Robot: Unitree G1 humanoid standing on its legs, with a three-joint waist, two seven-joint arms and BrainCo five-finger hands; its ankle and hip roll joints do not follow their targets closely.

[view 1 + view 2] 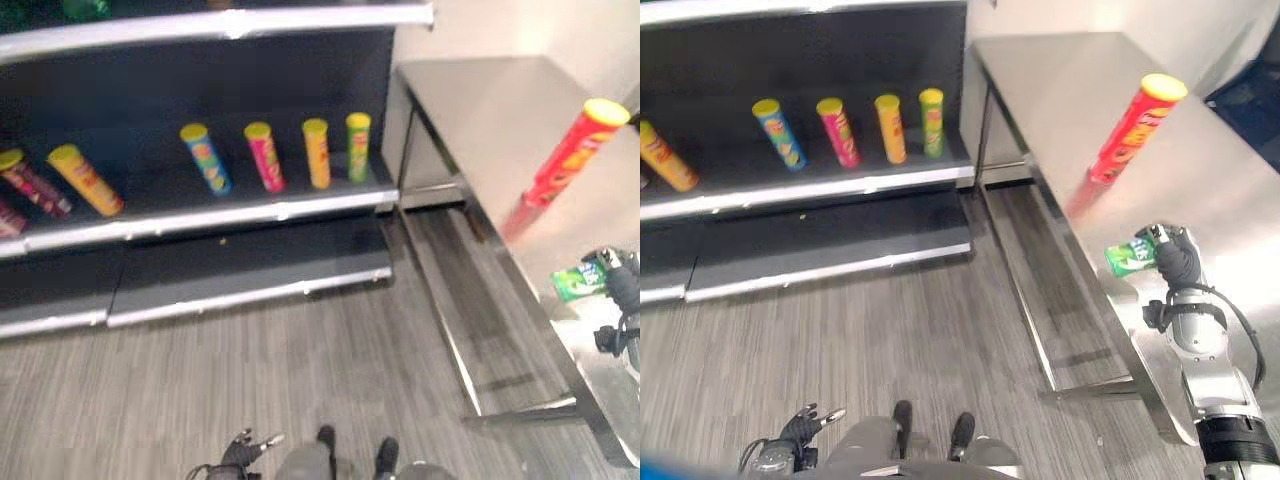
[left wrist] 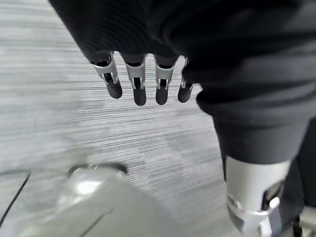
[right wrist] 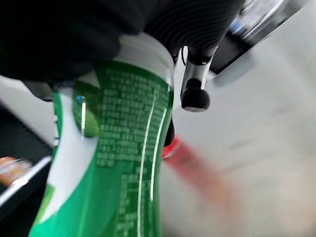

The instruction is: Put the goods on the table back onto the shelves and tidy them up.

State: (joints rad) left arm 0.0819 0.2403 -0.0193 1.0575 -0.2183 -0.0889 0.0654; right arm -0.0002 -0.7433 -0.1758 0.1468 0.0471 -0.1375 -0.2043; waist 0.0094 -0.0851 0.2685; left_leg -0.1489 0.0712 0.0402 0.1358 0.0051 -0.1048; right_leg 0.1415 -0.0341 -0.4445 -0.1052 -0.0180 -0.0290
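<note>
Item in hand: green can [image 1: 1127, 259], clasped in my right hand [image 1: 1175, 258] over the table [image 1: 1070, 90]; left hand [image 1: 800, 430] slack; next, I judge, carry to shelf [image 1: 810, 180].

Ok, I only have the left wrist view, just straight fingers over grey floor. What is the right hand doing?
Observer: The right hand is curled round a green cylindrical can by the near edge of the steel table.
Operator: Anything else on that table?
Observer: One tall red tube with a yellow lid, standing further back.
Operator: And what is on the shelf?
Observer: At the right end of the dark middle shelf, four tubes stand in a row: a blue tube, a pink tube, an orange tube and a green tube.
</note>
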